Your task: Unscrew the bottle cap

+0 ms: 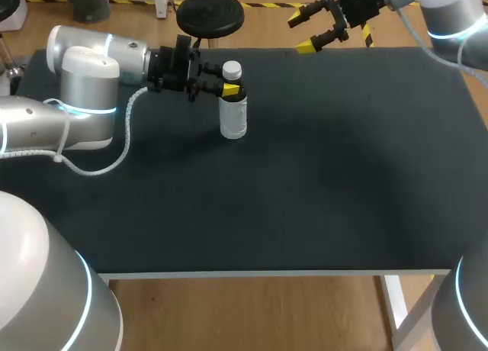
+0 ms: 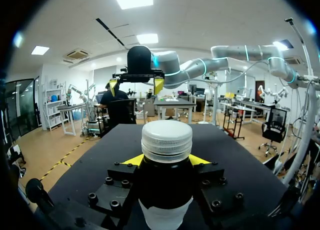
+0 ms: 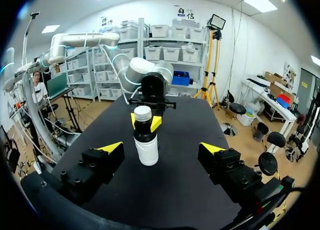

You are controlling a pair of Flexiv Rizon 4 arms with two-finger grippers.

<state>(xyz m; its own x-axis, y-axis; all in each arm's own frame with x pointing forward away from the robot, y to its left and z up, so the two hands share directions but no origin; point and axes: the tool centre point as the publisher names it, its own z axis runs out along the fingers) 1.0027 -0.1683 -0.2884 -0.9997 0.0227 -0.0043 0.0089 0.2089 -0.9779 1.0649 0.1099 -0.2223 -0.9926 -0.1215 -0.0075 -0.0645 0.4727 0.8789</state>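
My left gripper [image 1: 230,82] is clamped on the small plastic bottle [image 1: 233,114], one yellow tip on each side just under its white ribbed screw cap [image 1: 232,69]. It pins the bottle upright on the black table [image 1: 320,183], toward the far left. With the long axis vertical, the cap faces straight up, bare. My right gripper [image 1: 302,31] hangs well apart over the far edge, fingers spread wide and empty. I judge it must cross leftward and come down onto the cap.

Left arm: extended level; left gripper [image 1: 229,86] clamps the bottle [image 1: 233,118] by its neck, one yellow tip on each side. Right arm: raised, well apart; right gripper [image 1: 302,32] has its fingers spread wide.
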